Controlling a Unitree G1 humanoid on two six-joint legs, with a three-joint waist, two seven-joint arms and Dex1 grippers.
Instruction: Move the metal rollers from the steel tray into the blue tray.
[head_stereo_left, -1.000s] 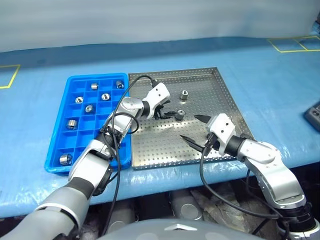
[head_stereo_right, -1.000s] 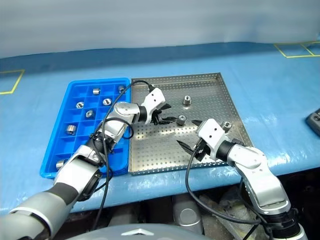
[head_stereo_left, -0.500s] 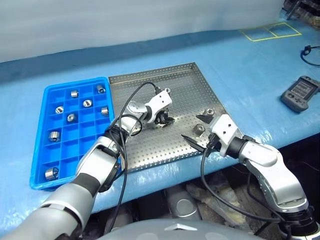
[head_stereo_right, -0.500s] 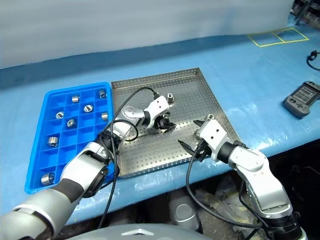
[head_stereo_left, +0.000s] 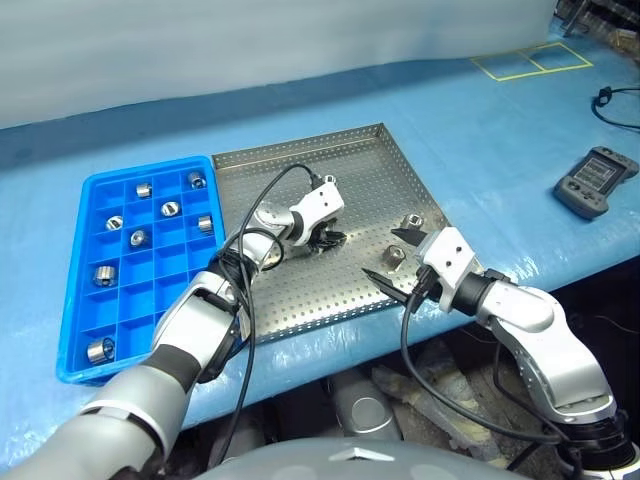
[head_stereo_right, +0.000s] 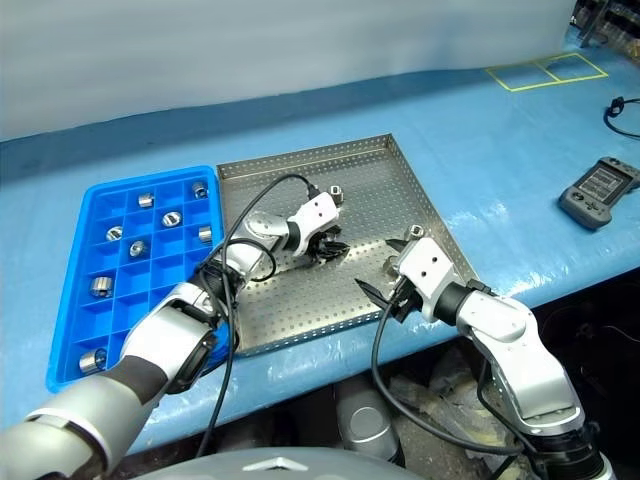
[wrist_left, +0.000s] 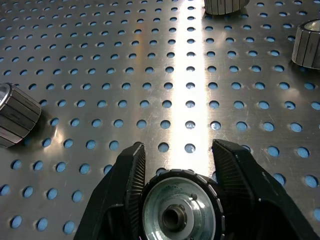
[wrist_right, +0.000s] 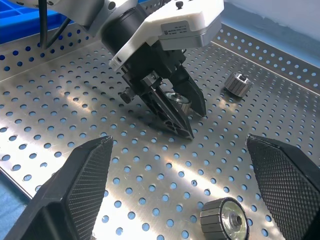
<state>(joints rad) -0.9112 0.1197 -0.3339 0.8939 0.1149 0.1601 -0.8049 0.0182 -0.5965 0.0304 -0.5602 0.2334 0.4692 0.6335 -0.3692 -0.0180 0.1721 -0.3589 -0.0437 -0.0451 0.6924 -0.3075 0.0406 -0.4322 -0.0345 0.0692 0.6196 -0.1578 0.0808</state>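
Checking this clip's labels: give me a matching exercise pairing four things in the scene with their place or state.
Things:
1. left gripper
2. right gripper
3. blue tray
4. handheld controller

Places or states:
A. on the blue table cover, to the right of the steel tray
B. jaws wide apart, holding nothing
C. jaws closed on a metal roller
D. holds several rollers in its compartments

Pairs: 1-C, 2-B, 3-D, 4-A
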